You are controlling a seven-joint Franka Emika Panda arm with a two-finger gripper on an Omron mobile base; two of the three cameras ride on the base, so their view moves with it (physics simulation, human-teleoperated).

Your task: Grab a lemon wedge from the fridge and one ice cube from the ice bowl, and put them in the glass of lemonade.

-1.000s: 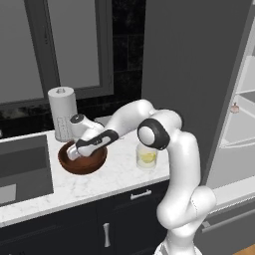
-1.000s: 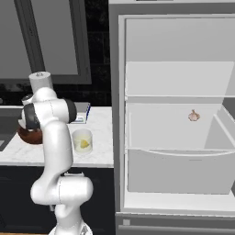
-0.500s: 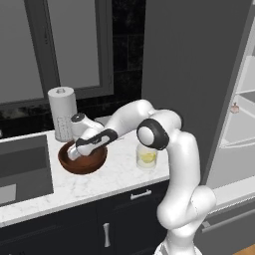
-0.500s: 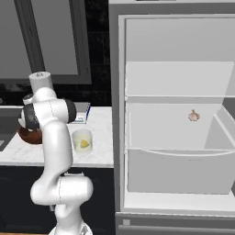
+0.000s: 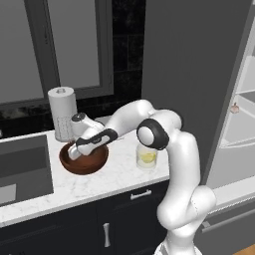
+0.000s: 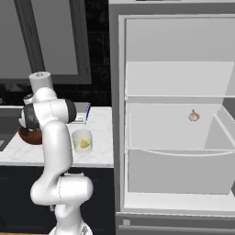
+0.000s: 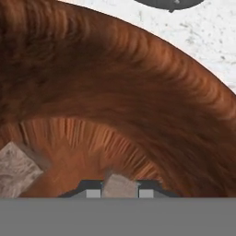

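The claw [image 7: 120, 190] sits low in the ice bowl [image 7: 138, 92], pinching an ice cube [image 7: 119, 185] at the bottom centre of the hand view. A second cube [image 7: 16, 168] lies at lower left. The ice looks small, hard and slick, so flat opposite faces suit best. The fingertips are mostly cut off. The glass of lemonade [image 5: 147, 156], centre of the left base view, already holds a lemon wedge [image 5: 148, 158].

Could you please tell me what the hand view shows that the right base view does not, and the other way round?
Hand view: the inside of the bowl, the hand shut on a pale ice cube, and another cube beside it. Right base view: the open fridge with a small garlic bulb, and the glass holding a lemon wedge. Both: the brown bowl and the marble counter.
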